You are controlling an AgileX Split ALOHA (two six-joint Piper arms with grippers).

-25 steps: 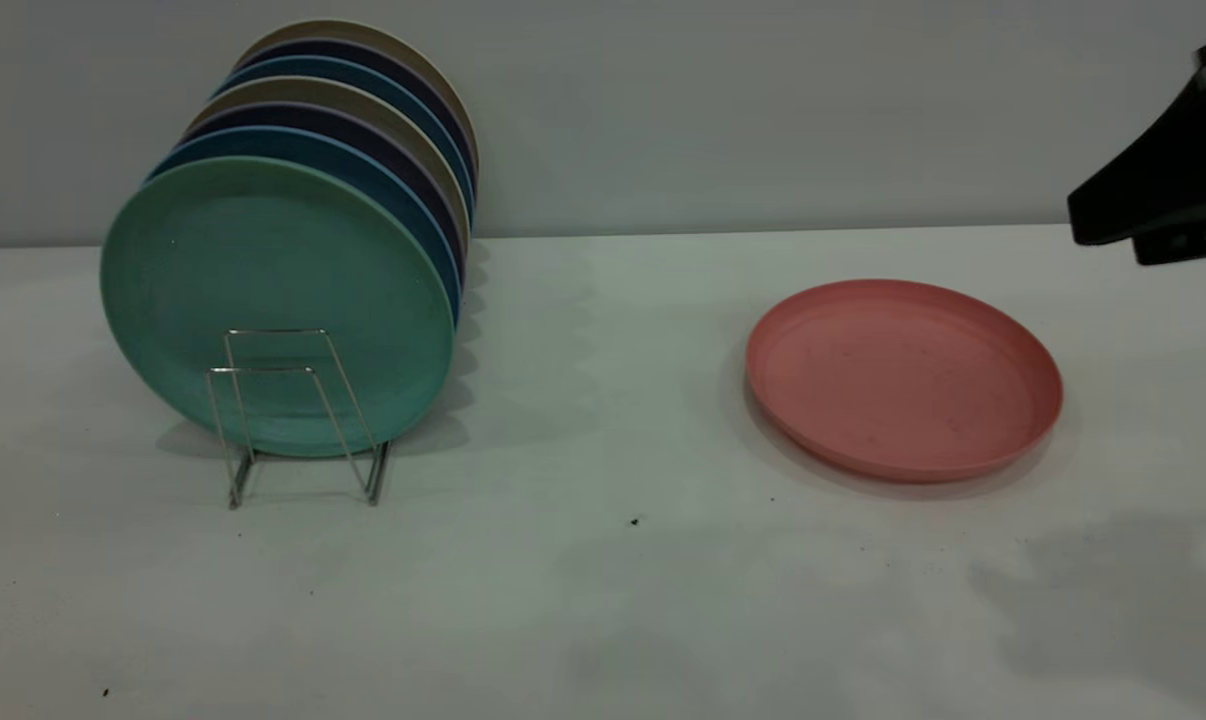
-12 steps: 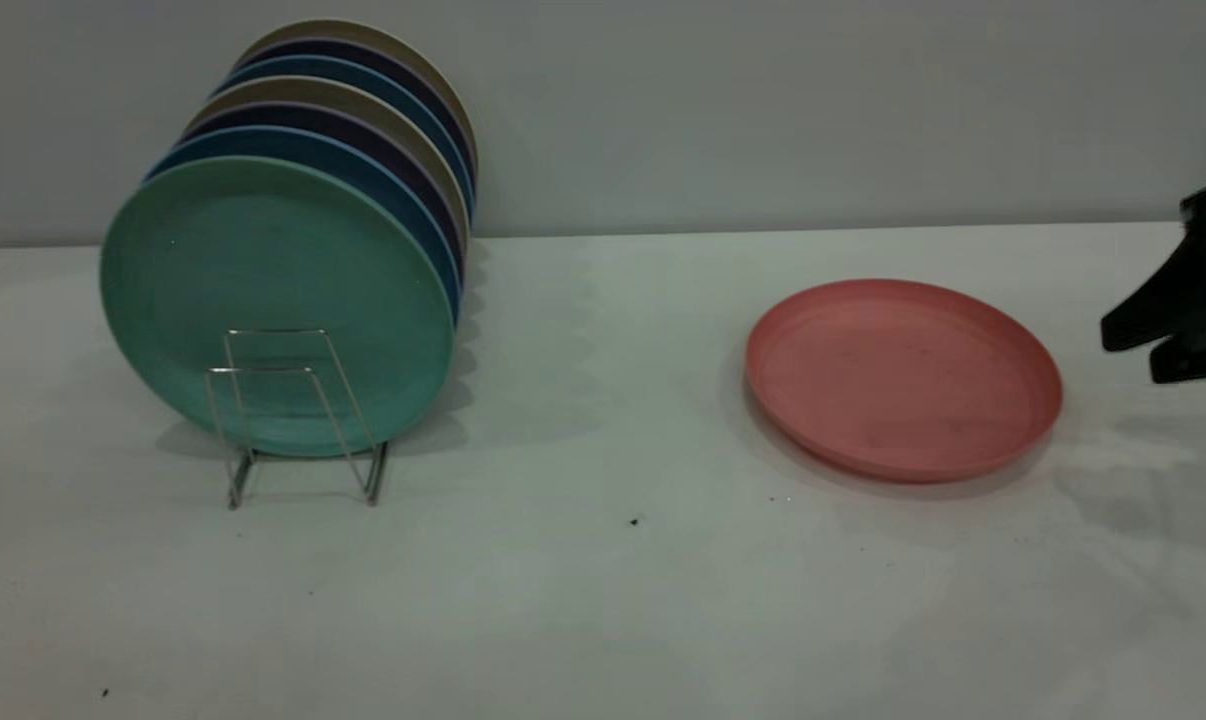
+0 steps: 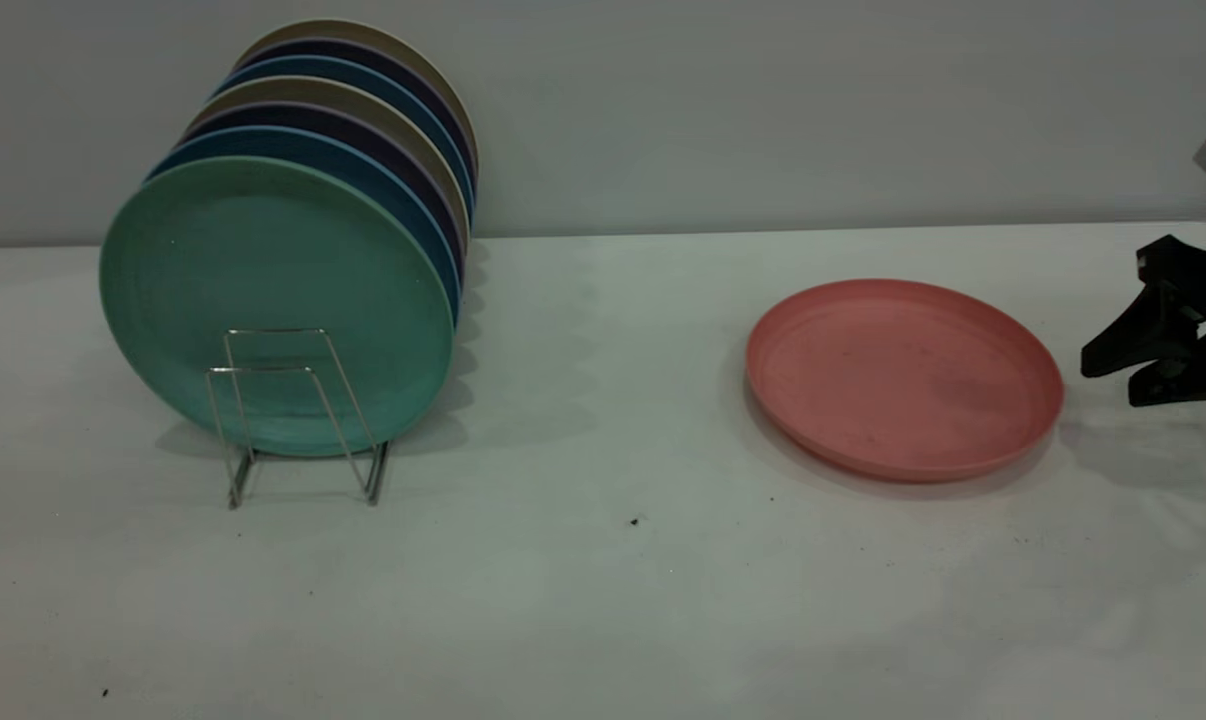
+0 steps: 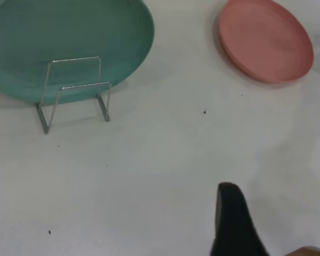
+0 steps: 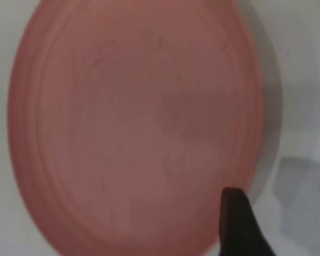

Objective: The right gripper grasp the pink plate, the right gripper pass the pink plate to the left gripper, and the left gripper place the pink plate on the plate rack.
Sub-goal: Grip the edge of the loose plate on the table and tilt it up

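Observation:
The pink plate (image 3: 903,375) lies flat on the white table at the right; it also shows in the left wrist view (image 4: 265,40) and fills the right wrist view (image 5: 133,128). My right gripper (image 3: 1108,385) hangs low, just right of the plate's right rim, open and empty; its fingers (image 5: 237,224) stop just short of the plate's edge. The plate rack (image 3: 293,420) stands at the left, its two front wire loops free (image 4: 74,93). My left gripper (image 4: 280,208) is out of the exterior view; one black finger (image 4: 232,224) shows high above bare table, open and empty.
Several plates stand upright in the rack, a mint-green plate (image 3: 273,290) foremost, with blue, purple and tan ones behind. The grey wall (image 3: 763,110) runs along the back. Bare table (image 3: 603,400) lies between rack and pink plate.
My right gripper came down from the upper right to table height and edged left toward the pink plate's right rim. The plate and rack have not moved.

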